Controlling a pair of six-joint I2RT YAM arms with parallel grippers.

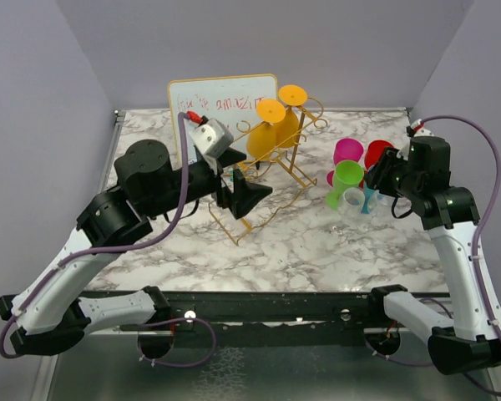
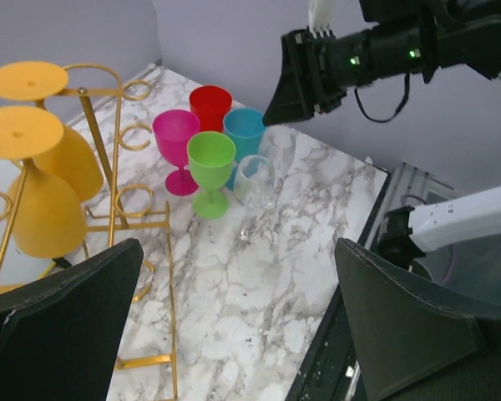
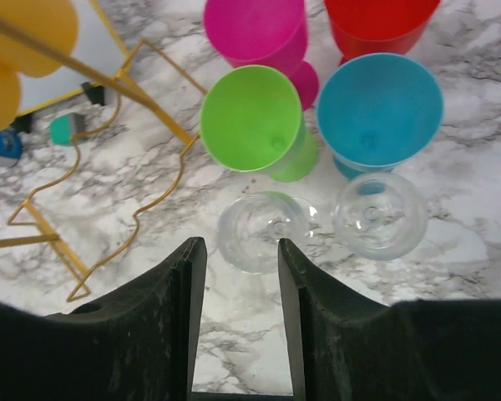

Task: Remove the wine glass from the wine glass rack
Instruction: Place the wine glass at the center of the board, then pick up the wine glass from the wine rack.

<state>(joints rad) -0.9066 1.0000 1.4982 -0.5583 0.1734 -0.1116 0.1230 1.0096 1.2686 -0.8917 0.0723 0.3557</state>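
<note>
From the overhead camera I see the rack point(image 1: 277, 167) standing mid-table in front of the whiteboard point(image 1: 221, 96), with two orange wine glasses point(image 1: 271, 129) hanging upside down from its upper rails. My left gripper point(image 1: 244, 194) sits just beside the rack's lower left end. The right gripper point(image 1: 374, 180) is over a cluster of glasses on the right side of the marble table point(image 1: 259, 251), well apart from the rack.

On the left wrist camera, the left gripper point(image 2: 238, 246) is spread wide with nothing between its fingers point(image 2: 63, 334). The orange wine glasses point(image 2: 46, 209) hang at the left on the rack point(image 2: 100, 146). Beyond them stand a pink glass point(image 2: 177, 138), a red glass point(image 2: 210, 104), a green glass point(image 2: 210, 159), a blue glass point(image 2: 244, 129) and two clear ones, all upright.

On the right wrist camera, the right gripper point(image 3: 242, 246) has its jaws parted and holds nothing. A clear glass point(image 3: 255, 230) stands upright on the marble just past the fingertips, with a second clear glass point(image 3: 377, 213) beside it. The green glass point(image 3: 250, 117) and blue glass point(image 3: 380, 104) are just behind them.
</note>
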